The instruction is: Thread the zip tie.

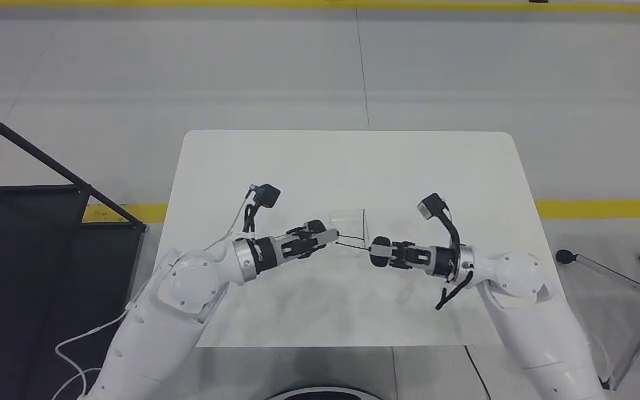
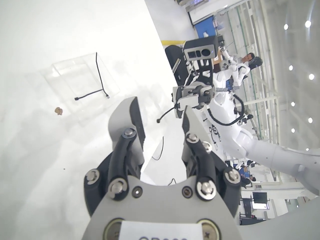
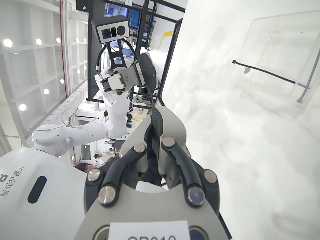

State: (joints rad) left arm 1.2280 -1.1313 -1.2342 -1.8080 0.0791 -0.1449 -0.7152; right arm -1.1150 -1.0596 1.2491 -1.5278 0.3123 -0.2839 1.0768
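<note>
My right gripper [image 1: 378, 250] is shut on a black zip tie [image 1: 352, 243] that sticks out level toward my left gripper [image 1: 325, 237]. From the left wrist, that right gripper [image 2: 190, 96] holds the tie [image 2: 166, 113] with its free end hanging just beyond my own open left gripper [image 2: 160, 111], between its spread fingers [image 2: 135, 116]. From the right wrist, my right gripper [image 3: 156, 111] has its pads pressed together, and the left gripper [image 3: 112, 81] faces it farther off. Both hover over the table's middle, a short gap apart.
A clear flat tray [image 1: 347, 220] lies just behind the grippers, with two more black zip ties [image 2: 90, 94] [image 2: 98, 71] on it. A small brown scrap [image 2: 58, 111] lies beside it. A black frame [image 1: 40, 200] stands off the white table's [image 1: 450, 180] left side.
</note>
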